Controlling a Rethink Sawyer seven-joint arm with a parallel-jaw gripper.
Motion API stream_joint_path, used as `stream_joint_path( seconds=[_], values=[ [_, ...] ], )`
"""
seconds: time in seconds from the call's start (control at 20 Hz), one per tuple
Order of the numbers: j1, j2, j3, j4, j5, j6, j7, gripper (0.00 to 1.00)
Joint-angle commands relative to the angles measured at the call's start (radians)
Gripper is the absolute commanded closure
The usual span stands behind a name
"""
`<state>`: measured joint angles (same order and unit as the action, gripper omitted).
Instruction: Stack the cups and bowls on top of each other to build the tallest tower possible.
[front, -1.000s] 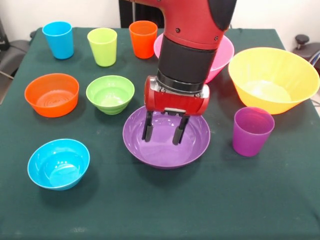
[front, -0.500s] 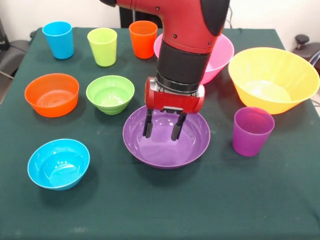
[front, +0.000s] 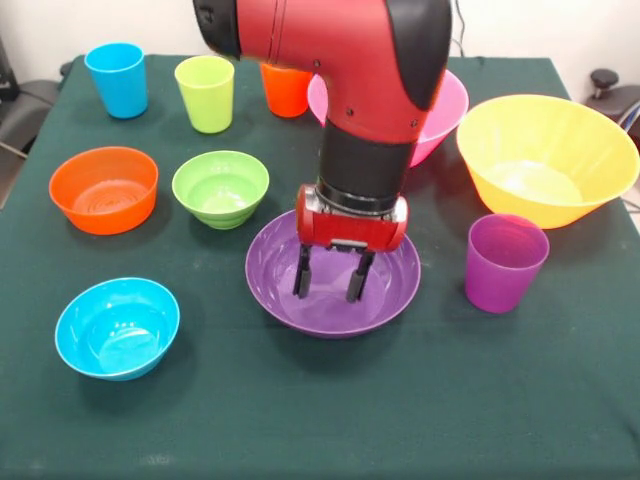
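Sinking lower than a second ago, the gripper (front: 331, 284) hangs spread inside the purple bowl (front: 333, 272), touching nothing. Left of that bowl sit the green bowl (front: 220, 188) and orange bowl (front: 103, 189), unstacked; no tower exists yet.

Green-clothed table (front: 300, 420) carries bowls (front: 104, 189), cups (front: 505, 262).
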<state>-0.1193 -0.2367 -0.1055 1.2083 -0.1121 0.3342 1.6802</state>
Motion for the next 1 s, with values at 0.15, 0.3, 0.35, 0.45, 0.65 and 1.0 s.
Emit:
stream_joint_path(
  seconds=[0.15,0.3,0.35,0.45,0.65,1.0],
  values=[
    [0.027,0.18,0.072,-0.103,0.053,-0.065,0.172,0.0],
    [0.032,0.188,0.071,-0.1,0.064,-0.074,0.166,0.0],
    [0.033,0.195,0.071,-0.104,0.069,-0.077,0.164,0.0],
    [0.037,0.207,0.068,-0.111,0.075,-0.088,0.164,0.0],
    [0.032,0.234,0.076,-0.148,0.078,-0.099,0.138,0.0],
    [0.023,0.275,0.094,-0.223,0.088,-0.093,0.103,0.0]
  ],
)
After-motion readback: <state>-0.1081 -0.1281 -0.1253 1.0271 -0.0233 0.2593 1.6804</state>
